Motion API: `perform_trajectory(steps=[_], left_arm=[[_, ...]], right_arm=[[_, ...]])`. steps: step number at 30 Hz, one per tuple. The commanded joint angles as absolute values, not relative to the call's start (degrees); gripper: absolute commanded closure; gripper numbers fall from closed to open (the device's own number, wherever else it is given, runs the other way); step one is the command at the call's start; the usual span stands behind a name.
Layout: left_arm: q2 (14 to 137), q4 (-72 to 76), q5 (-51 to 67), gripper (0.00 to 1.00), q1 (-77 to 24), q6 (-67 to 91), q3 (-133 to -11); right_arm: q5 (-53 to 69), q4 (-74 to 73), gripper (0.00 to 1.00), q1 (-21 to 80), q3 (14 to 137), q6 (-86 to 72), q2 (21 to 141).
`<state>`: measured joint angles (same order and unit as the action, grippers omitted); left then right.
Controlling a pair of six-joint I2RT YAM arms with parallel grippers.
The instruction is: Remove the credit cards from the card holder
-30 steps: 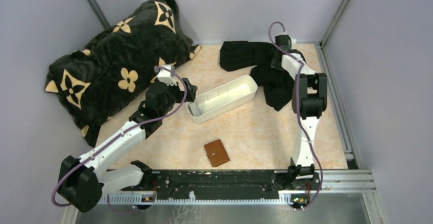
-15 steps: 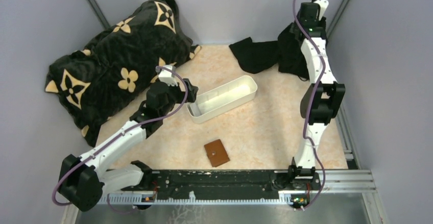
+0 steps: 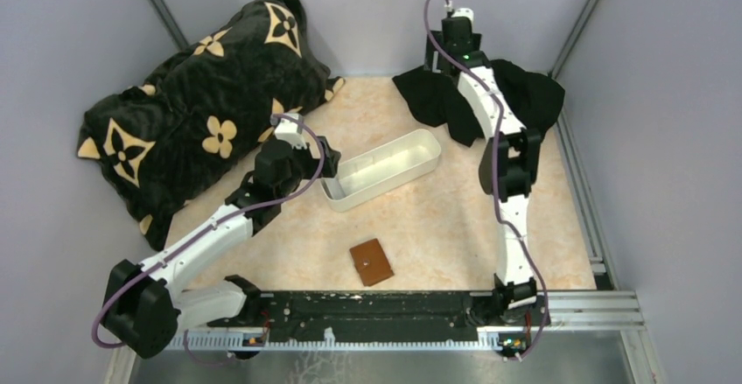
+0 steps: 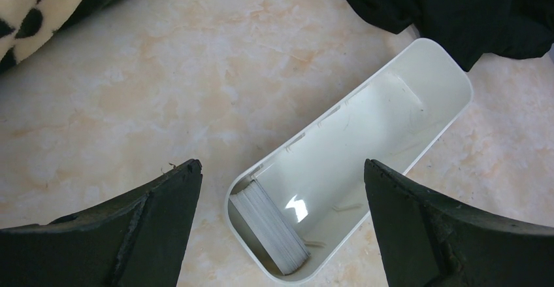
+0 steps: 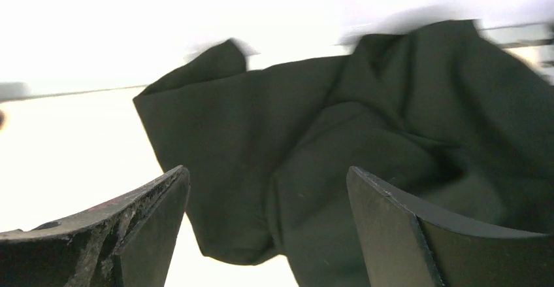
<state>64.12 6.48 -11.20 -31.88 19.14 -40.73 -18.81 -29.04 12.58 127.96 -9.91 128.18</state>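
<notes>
From above, the card holder (image 3: 372, 261) lies shut on the table by the near edge, between the arm bases; the credit cards cannot be seen (presumably they are inside). The left gripper (image 3: 325, 155) hangs at the near-left end of the white tray (image 3: 385, 170), and the right gripper (image 3: 436, 59) is over the black cloth (image 3: 525, 95) at the far right; both are well apart from the card holder. The risk, I judge, is a one-sided pinch on the flat, closed leather, which would slide it or leave it shut. Left wrist view: fingers spread wide and empty; the tray's end, with a white stack (image 4: 271, 225), lies below between them. Right wrist view: fingers likewise wide, holding nothing; the cloth lies beneath, and I cannot tell whether they touch it.
</notes>
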Motion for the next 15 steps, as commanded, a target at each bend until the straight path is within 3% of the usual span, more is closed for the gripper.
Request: perform_trajectory(steps=[1,15], left_arm=[[62.4,4.9,-13.63,0.0,-32.17,19.9,-40.56],[62.95,4.78,-12.26,0.0,-32.21,20.5,-40.28]], right_arm=[[-11.59,-35.5,0.1,12.1,137.05,-8.49,137.0],[-11.07,-36.83,0.12,15.7,128.6,-1.86,139.74]])
